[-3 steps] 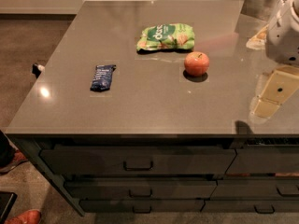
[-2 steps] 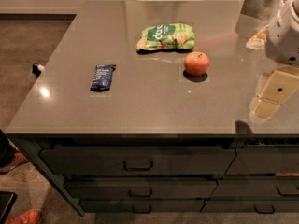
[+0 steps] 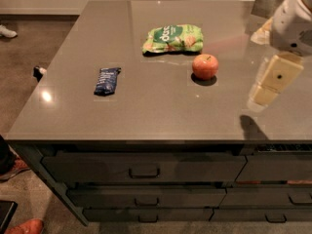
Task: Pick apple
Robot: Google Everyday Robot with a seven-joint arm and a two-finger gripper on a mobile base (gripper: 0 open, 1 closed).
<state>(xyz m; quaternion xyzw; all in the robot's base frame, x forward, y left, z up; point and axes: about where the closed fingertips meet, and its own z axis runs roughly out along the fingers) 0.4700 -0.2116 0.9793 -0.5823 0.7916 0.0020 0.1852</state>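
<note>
Since the earlier frames the claw (image 3: 265, 89) has been carried a little to the left and farther up the view, so that it is now nearer the apple (image 3: 204, 66). Nothing lying on the bench (image 3: 146, 111) has been shifted.

Most of the view is filled by the grey bench, with dark drawers (image 3: 144, 167) seen below its front edge. At the right edge the pale arm is seen, and the cream-coloured claw is held above the bench's right side, off the surface. It is spread fully open, and nothing is seen to be held in it.

Towards the far side a green snack bag (image 3: 173, 38) is laid flat. The apple is set upright just in front of the bag's right end, near it but apart, with its stem dimple turned up. It lies between the bag and the claw and is well apart from the claw. A dark blue wrapped bar (image 3: 107, 80) is laid well to the left, clear of both.

The approach is judged to be the step in hand, as no contact has been made. For the next move, the claw would need to be brought over the apple, kept open for the round fruit, lowered around it and closed gently. The bag should be kept clear, and rolling should be guarded against.
</note>
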